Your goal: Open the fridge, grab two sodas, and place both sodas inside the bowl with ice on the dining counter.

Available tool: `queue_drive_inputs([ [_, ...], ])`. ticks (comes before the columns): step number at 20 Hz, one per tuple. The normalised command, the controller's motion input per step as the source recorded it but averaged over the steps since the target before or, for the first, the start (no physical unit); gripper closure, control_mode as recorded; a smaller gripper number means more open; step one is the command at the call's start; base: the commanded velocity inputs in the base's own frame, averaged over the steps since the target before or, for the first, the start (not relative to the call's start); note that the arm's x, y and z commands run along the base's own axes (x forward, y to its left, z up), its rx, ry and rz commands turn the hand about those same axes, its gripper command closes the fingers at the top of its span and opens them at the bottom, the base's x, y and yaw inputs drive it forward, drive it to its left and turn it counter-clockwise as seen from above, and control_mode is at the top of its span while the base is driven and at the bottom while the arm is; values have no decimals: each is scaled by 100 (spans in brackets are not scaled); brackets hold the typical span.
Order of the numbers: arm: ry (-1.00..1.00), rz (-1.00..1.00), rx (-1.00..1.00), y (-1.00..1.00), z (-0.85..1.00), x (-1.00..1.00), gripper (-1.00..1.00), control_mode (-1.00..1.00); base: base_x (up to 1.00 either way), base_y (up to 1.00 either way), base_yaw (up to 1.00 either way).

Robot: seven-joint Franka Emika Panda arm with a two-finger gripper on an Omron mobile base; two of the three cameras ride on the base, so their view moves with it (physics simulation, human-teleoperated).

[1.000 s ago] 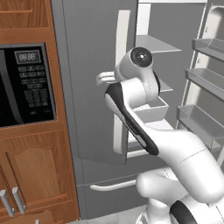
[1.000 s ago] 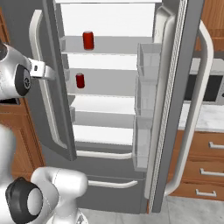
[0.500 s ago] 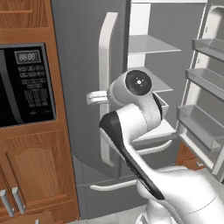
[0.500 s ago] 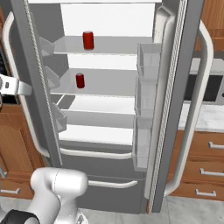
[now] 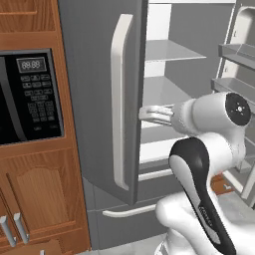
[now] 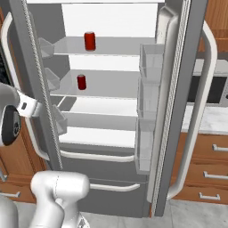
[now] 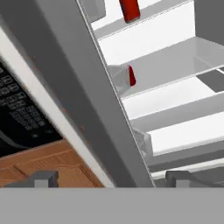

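The fridge (image 6: 111,147) stands with both doors open and its white shelves showing. Two red sodas sit inside: one on the upper shelf (image 6: 90,41) (image 7: 130,9), one on the shelf below (image 6: 81,82) (image 7: 131,76). My gripper (image 5: 149,114) (image 6: 39,109) (image 7: 111,181) is at the inner edge of the left door (image 5: 99,74), level with the middle shelves. It is open, and in the hand view its fingertips (image 7: 41,178) stand wide apart on either side of the grey door edge. It holds nothing. The bowl, the ice and the dining counter are out of view.
A black microwave (image 5: 30,94) is set in wooden cabinets (image 5: 45,194) left of the fridge. The right door (image 6: 178,89) carries clear bins (image 6: 149,95) and a long white handle (image 6: 202,111). Beyond it are wooden drawers (image 6: 213,169) under a marble counter (image 6: 213,120).
The left door has swung wider open. The gripper, shut a second ago, has opened, and the hand has dropped lower and moved to the door's inner edge.
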Motion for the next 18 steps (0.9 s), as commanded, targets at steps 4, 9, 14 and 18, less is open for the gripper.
queue_drive_inputs([
  [4, 2, 3, 39, -89, 0, 8, -100, -100, 0, 0, 0],
  [9, 3, 4, 38, -43, 0, 56, -100, -100, 0, 0, 0],
  [14, 4, 14, 31, -2, 0, 74, -100, -100, 0, 0, 0],
  [18, 10, 17, 24, 0, -8, 75, -100, -100, 0, 0, 0],
])
